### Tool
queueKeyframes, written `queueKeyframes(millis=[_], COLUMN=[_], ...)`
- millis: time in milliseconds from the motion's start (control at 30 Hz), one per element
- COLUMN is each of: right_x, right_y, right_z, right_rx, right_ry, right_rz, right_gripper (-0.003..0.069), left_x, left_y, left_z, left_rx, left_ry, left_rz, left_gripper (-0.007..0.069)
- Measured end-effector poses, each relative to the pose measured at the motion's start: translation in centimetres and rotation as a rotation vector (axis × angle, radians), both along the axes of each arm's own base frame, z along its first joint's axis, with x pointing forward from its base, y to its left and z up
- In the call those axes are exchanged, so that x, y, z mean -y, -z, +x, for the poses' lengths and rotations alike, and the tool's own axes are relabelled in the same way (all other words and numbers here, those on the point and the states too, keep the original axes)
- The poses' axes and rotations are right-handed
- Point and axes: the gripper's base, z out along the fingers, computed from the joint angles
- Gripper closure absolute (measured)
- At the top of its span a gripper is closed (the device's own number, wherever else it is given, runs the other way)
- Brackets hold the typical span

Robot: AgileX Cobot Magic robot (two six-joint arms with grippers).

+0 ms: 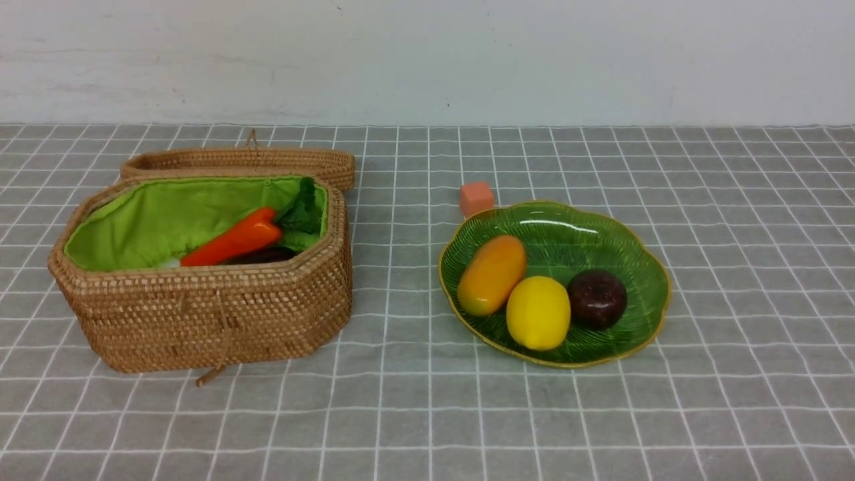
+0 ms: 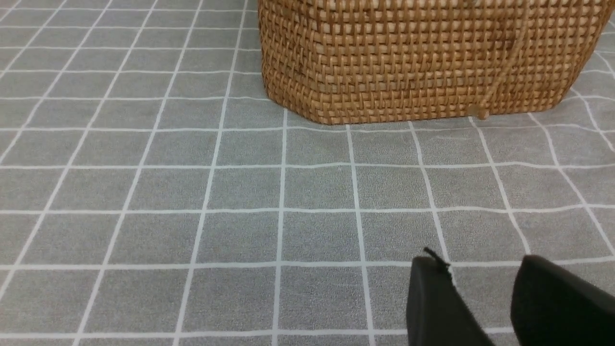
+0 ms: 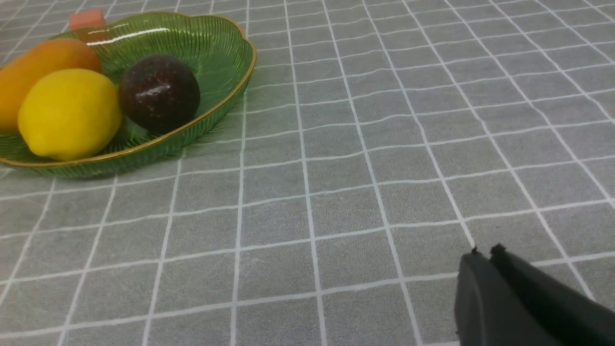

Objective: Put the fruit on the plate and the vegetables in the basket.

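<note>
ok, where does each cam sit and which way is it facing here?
Front: between the arms, facing forward at the basket and plate; no robot parts visible.
Left wrist: low over the cloth, facing the basket wall; left gripper open, empty.
Right wrist: low, facing the plate and lemon; right gripper shut, empty.
Shared: front and right wrist both show the plate.

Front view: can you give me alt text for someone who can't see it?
A green plate holds a mango, lemon and dark maroon ball. To its left, an open wicker basket holds a carrot; an orange cube sits behind the plate.
</note>
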Motion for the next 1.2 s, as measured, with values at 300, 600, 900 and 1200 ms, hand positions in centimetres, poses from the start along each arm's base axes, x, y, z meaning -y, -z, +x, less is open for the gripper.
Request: queueKeyframes(millis=[300, 600, 900, 1200], right_x=[0.00, 0.00, 0.00, 0.00], right_y=[0.02, 0.01, 0.01, 0.01], right_z=[0.00, 0.01, 0.01, 0.01], right_rx=[0.000, 0.001, 0.001, 0.001], right_ry=[0.000, 0.000, 0.000, 0.000], right_rz=[0.000, 0.000, 0.000, 0.000], right_gripper=[0.0633, 0.0619, 0.0613, 0.0601], left_x=[0.00, 0.00, 0.00, 0.00], left_y=[0.00, 0.00, 0.00, 0.00], left_z=[0.00, 0.00, 0.00, 0.00], left_rx=[0.000, 0.000, 0.000, 0.000], left_ry=[0.000, 0.000, 0.000, 0.000], left_rz=[0.000, 0.000, 0.000, 0.000], left_gripper=[0.0386, 0.0386, 0.0386, 0.0386])
